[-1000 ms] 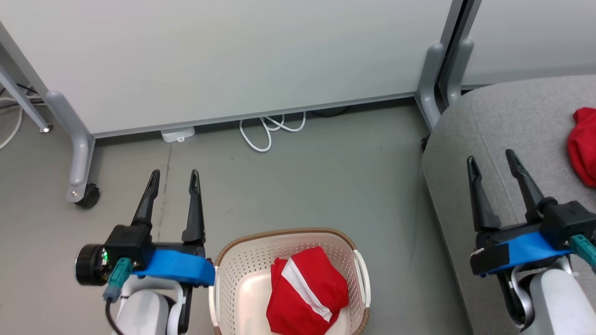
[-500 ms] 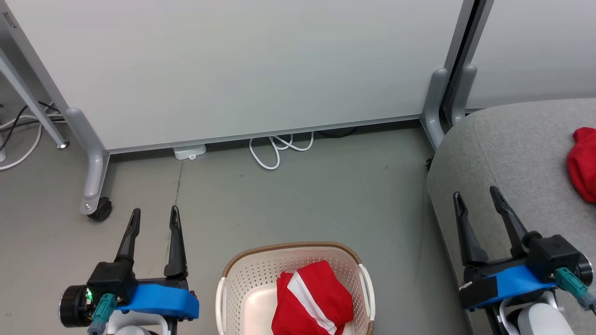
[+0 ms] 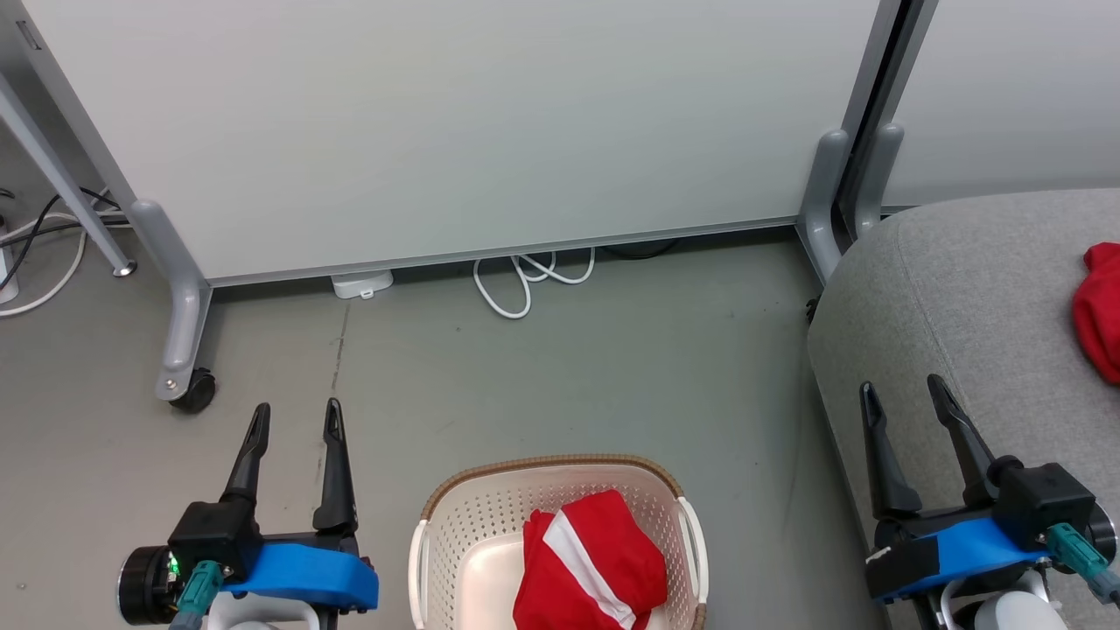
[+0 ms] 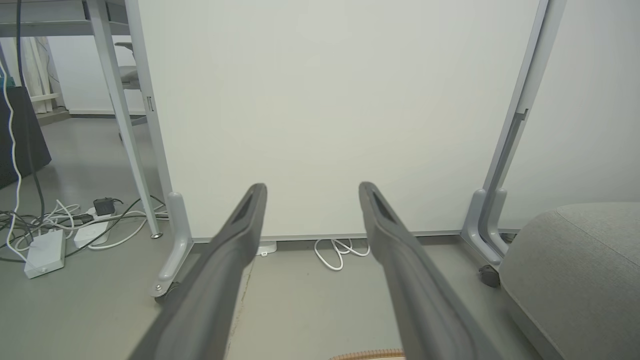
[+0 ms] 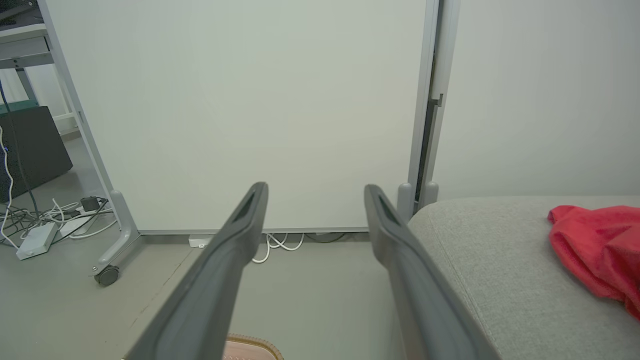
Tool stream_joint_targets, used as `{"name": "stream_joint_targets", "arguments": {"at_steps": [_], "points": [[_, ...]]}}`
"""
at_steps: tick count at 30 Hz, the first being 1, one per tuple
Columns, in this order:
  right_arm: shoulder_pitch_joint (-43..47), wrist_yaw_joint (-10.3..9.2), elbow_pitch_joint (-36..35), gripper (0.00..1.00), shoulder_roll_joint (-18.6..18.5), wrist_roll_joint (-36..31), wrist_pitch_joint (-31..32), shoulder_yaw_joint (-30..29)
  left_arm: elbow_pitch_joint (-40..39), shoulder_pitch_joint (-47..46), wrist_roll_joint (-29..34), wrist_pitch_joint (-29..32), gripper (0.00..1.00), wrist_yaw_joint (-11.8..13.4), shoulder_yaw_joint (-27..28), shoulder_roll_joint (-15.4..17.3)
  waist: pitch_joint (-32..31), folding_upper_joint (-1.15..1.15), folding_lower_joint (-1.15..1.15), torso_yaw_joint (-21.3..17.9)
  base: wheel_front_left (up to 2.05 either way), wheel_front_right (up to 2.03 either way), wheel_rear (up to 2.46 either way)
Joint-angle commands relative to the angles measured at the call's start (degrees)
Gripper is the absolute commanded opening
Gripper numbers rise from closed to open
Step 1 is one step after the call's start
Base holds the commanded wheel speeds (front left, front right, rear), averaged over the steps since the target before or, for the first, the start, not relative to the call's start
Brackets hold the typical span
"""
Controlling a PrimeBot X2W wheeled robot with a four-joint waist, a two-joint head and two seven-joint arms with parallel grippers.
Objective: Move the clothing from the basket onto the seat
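Note:
The cream basket [image 3: 455,534] with its brown rim [image 5: 252,345] stands on the floor at the bottom centre of the head view. A red garment with a white stripe [image 3: 586,573] lies folded inside it. A second red garment [image 3: 1101,311] [image 5: 597,247] lies on the grey seat [image 3: 954,289] [image 5: 480,260] [image 4: 575,270] at the right. My left gripper [image 3: 296,416] [image 4: 311,189] hovers open over the floor to the left of the basket, holding nothing. Over the seat's left edge my right gripper [image 3: 901,392] [image 5: 315,189] is open and holds nothing.
A white partition panel [image 3: 455,122] on grey wheeled feet [image 3: 179,359] stands behind the basket, with a second panel post [image 3: 827,188] beside the seat. A white cable loop [image 3: 525,280] and a small adapter [image 3: 360,284] lie at its base. More cables and power bricks [image 4: 50,235] lie far left.
The head camera has tilted up, so everything sits lower in the picture. Both grippers have drawn back toward the bottom edge and stay open. The garments have not moved.

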Motion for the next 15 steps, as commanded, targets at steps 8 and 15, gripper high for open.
{"name": "stream_joint_targets", "arguments": {"at_steps": [8,15], "points": [[0.21,0.01,0.17,1.0,0.45,0.16,-0.2,-0.01,0.1,-0.52,0.56,-0.17,1.0,-0.13,0.06,-0.1,0.56,0.0,0.0,-0.17,0.0,0.0,0.0],[-0.44,0.01,0.1,1.0,0.52,0.26,-0.2,0.15,1.68,-2.27,1.07,-0.17,1.0,-1.3,-1.73,-0.1,1.9,0.0,0.0,-1.16,0.0,0.0,0.0]]}}
